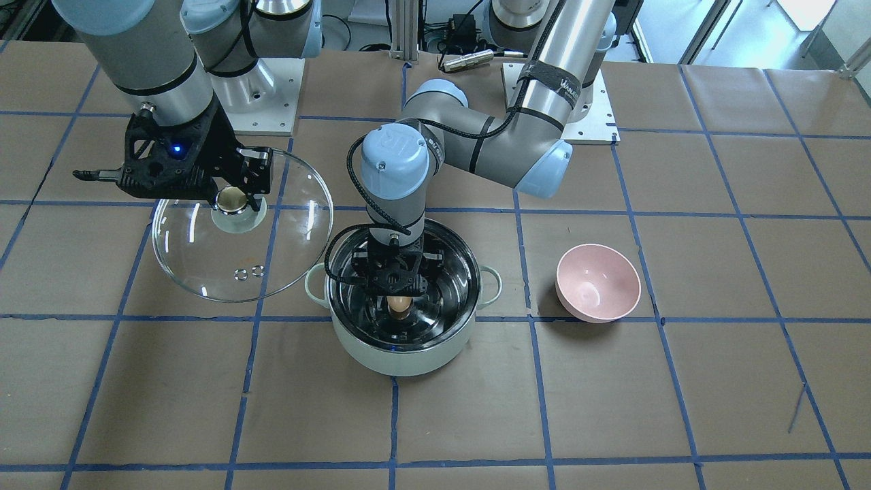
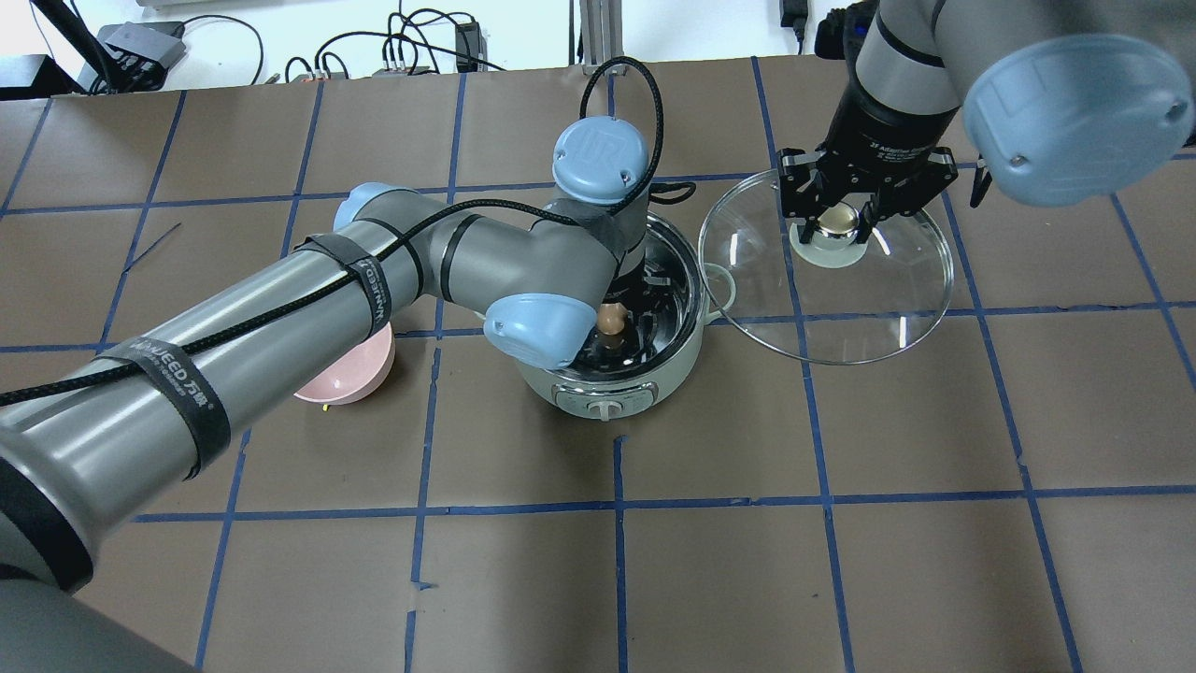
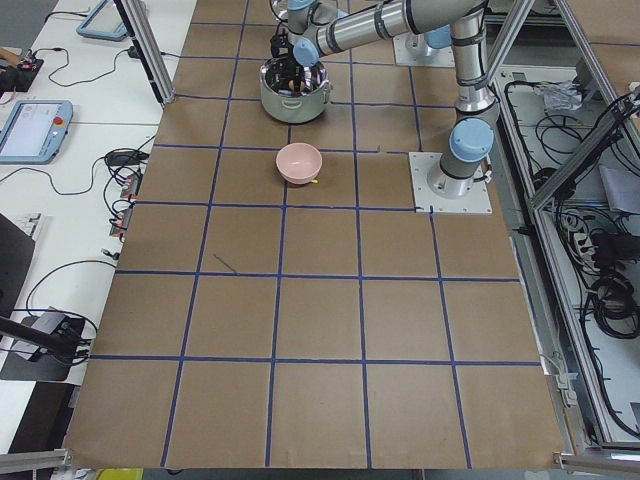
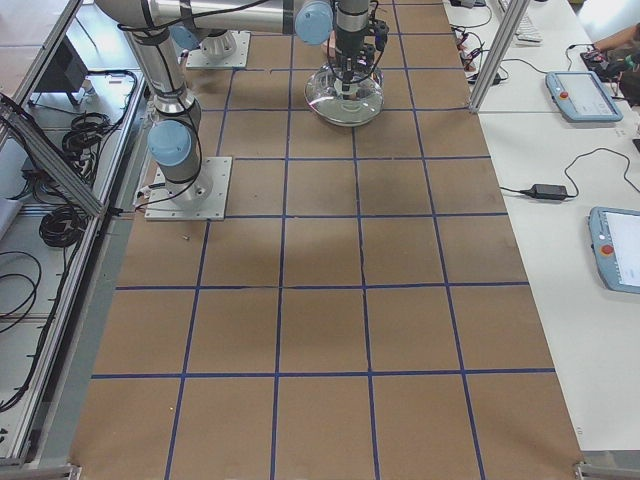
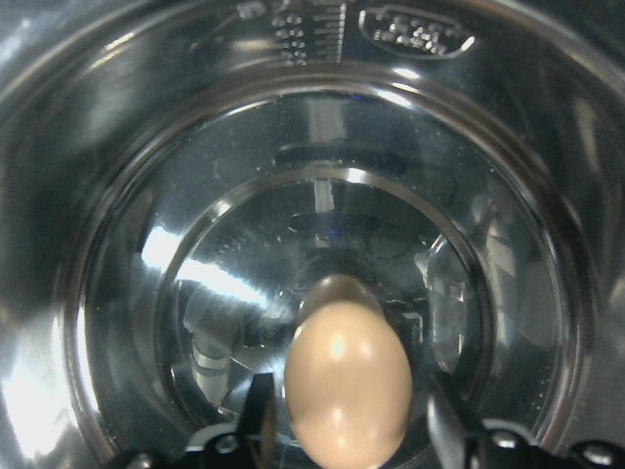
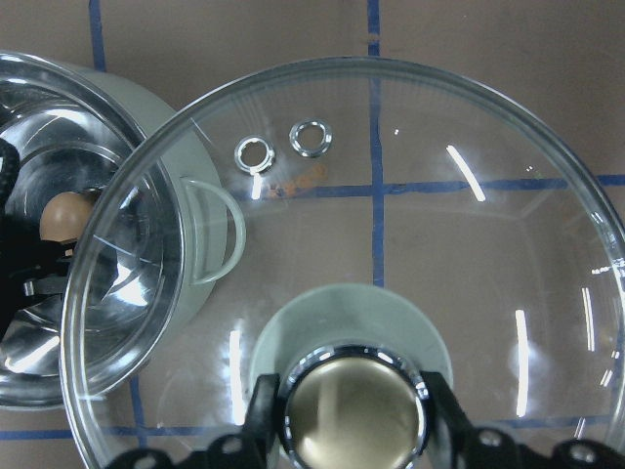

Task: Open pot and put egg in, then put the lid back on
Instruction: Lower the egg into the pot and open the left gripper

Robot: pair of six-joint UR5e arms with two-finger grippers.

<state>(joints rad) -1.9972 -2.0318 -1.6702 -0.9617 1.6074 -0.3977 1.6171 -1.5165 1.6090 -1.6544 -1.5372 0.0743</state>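
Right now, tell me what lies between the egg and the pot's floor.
Nothing: in the left wrist view the egg hangs between the left gripper's fingers over the pot's bare steel floor.

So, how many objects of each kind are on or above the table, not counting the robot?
Pot: 1
Egg: 1
Glass lid: 1
Pink bowl: 1
Total: 4

- bench (image 1: 680,381): brown paper covering, blue tape grid
- white side table along the bench side opposite the arm bases, side views
- teach pendants: on the white side table
- aluminium frame posts (image 3: 150,50) at bench edge
- loose black cables (image 2: 411,56) behind the bench, overhead view
- lighting even, bright
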